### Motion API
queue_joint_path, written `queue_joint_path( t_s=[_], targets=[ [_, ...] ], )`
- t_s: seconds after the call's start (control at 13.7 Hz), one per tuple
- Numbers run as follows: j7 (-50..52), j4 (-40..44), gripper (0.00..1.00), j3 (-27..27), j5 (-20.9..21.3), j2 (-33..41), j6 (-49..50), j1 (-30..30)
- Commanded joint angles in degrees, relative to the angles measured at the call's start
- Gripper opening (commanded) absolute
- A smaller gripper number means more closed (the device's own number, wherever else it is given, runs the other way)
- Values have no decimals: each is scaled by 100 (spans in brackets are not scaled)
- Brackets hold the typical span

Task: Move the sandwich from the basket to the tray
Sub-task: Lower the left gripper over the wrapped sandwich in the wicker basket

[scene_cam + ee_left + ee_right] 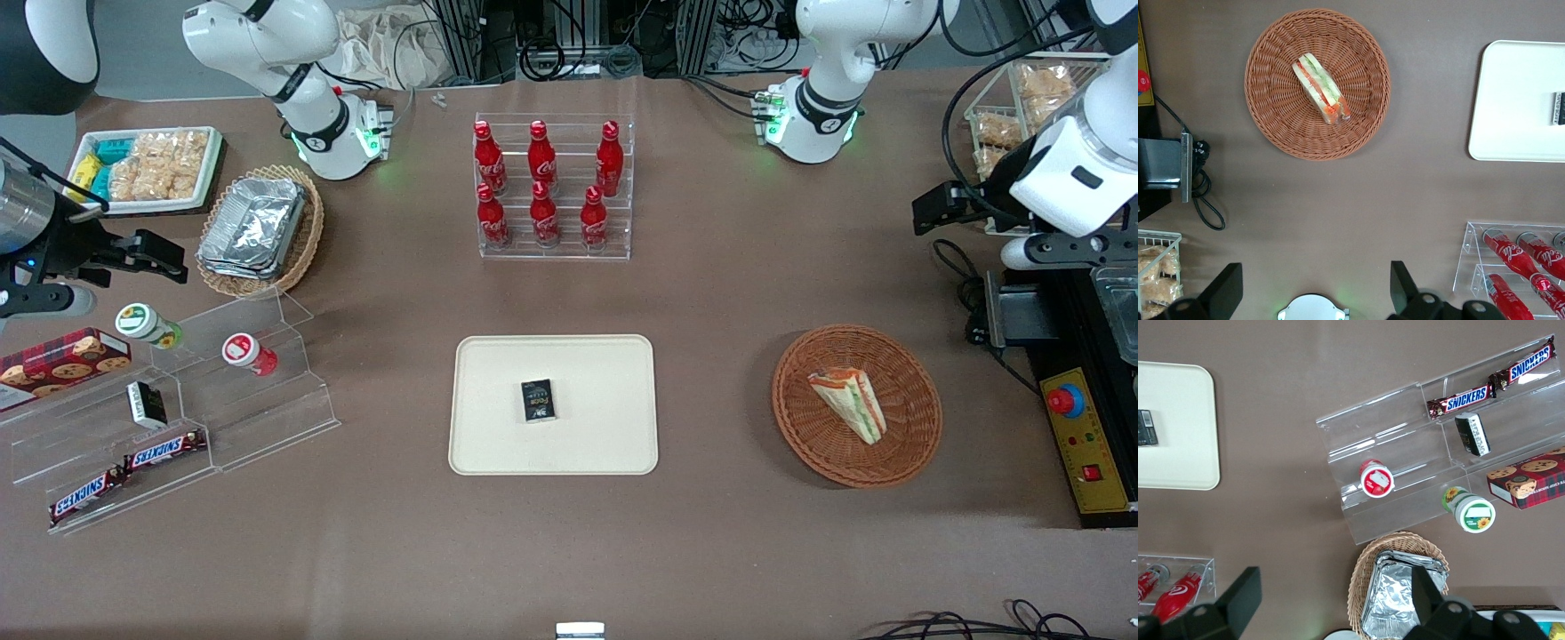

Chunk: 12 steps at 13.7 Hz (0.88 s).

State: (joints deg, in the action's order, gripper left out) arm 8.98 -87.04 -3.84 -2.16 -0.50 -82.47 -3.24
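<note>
Wicker basket (856,404) at lower right of front view holds the sandwich (847,404), long axis diagonal. Gripper (1315,290) hangs high above, nearer to front cam, fingers wide apart (nothing held). Tray (498,444) sits mid-frame w/ a small dark packet (537,400) on it.

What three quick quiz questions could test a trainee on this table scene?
1. True or false: the clear-wrapped triangular sandwich lies on the flat cream rectangular tray.
2. What rests on that tray? A) small black packet B) red bottle C) chocolate bar
3. Fill in: the left hand, nearer to the front camera than the round reddish-brown wicker basket, is open and holds ____.
Key: 1 false; 2 A; 3 nothing.
</note>
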Motion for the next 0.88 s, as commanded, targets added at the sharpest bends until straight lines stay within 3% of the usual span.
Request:
queue_joint_path(
  t_s=[0.0,0.44,0.8],
  targets=[
    [94,40,99,85,137,-21,91,-106],
    [709,-145,99,85,137,-547,-215,-71],
    [1193,-1558,99,120,128,-530,-1865,104]
  ],
)
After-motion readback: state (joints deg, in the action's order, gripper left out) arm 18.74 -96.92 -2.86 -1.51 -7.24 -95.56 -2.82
